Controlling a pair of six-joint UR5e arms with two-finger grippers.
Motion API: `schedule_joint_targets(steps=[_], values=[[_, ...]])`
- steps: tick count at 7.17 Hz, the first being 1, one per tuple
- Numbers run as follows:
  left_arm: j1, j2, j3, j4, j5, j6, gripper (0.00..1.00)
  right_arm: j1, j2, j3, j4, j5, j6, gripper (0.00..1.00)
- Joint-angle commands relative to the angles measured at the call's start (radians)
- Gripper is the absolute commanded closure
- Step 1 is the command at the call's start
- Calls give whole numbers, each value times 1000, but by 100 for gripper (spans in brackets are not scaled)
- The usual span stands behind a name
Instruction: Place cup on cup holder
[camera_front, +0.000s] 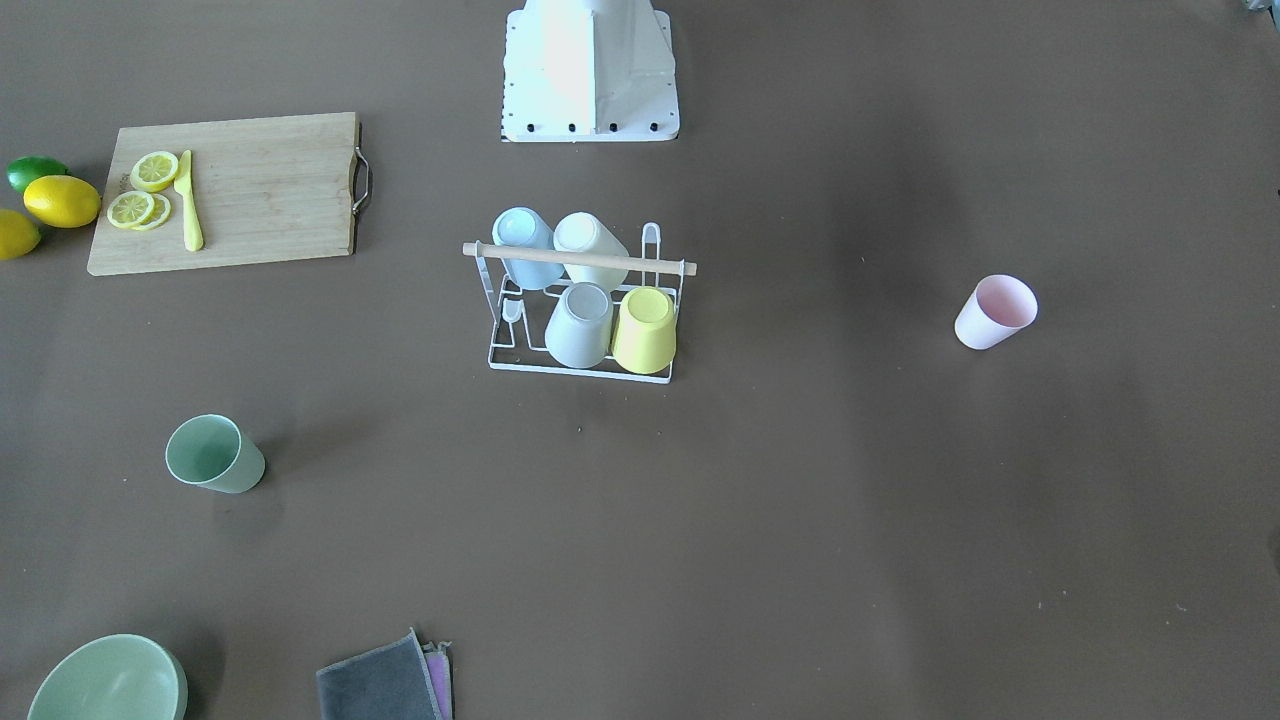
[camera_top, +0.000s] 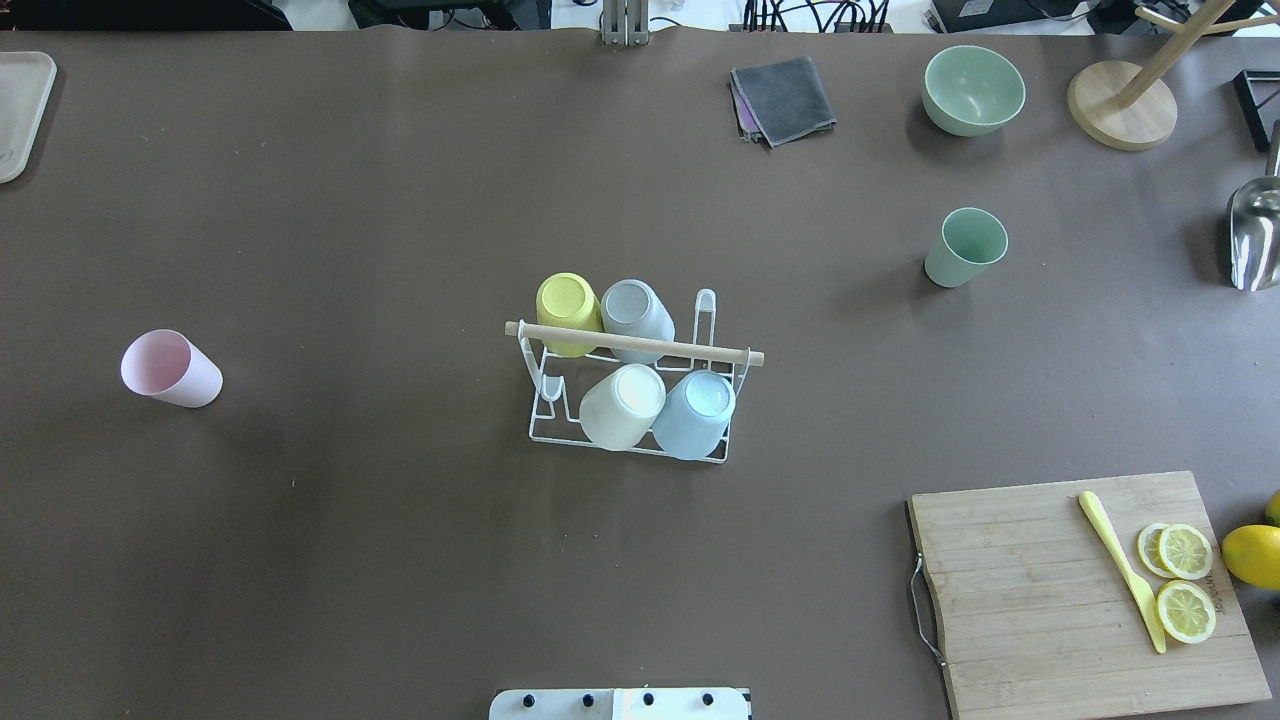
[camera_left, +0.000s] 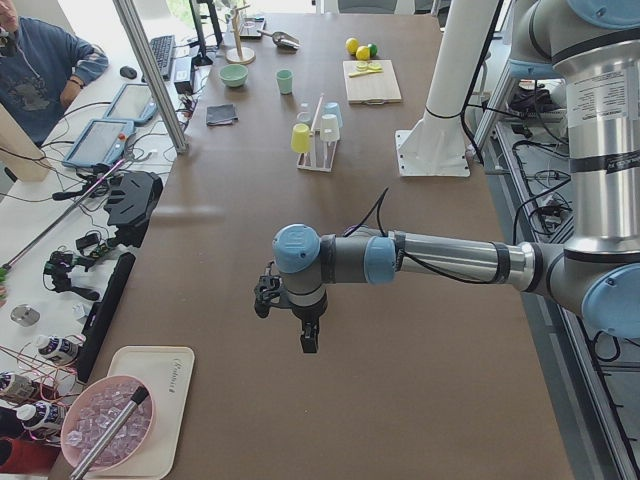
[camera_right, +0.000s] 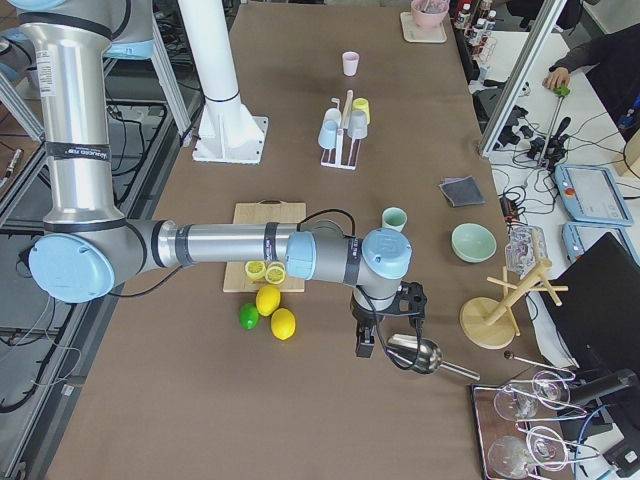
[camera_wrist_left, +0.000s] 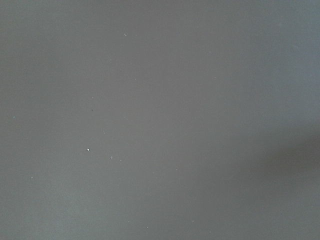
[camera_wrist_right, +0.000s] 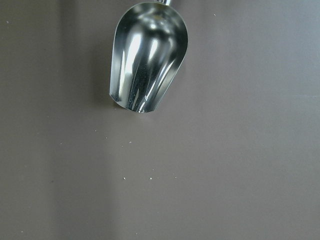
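The cup holder (camera_top: 630, 343), a white wire rack with a wooden rod, stands mid-table and shows in the front view (camera_front: 580, 259) too. Upside-down blue, white, grey and yellow cups sit on it. A pink cup (camera_top: 170, 368) stands apart to the overhead view's left, and a green cup (camera_top: 964, 247) to its far right. My left gripper (camera_left: 309, 340) hangs over bare table near the table's left end. My right gripper (camera_right: 362, 345) hangs beside a metal scoop (camera_wrist_right: 147, 55). Both show only in side views, so I cannot tell whether they are open or shut.
A cutting board (camera_top: 1040, 600) carries lemon slices and a yellow knife (camera_top: 1120, 570). A lemon (camera_top: 1255, 555) lies beside it. A green bowl (camera_top: 973, 90), a grey cloth (camera_top: 785, 98), a wooden stand (camera_top: 1120, 105) and a tray (camera_top: 20, 110) sit along the far edge.
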Motion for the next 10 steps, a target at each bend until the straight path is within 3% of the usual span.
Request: schedule_joint_targets(steps=[1,10], values=[[0,-2,0,-1,0,0,1,0,-1,0,0,-2,0,0],[5,-87,-6,-18,-5,-7,1,-3,5,10,0,-34,12,0]])
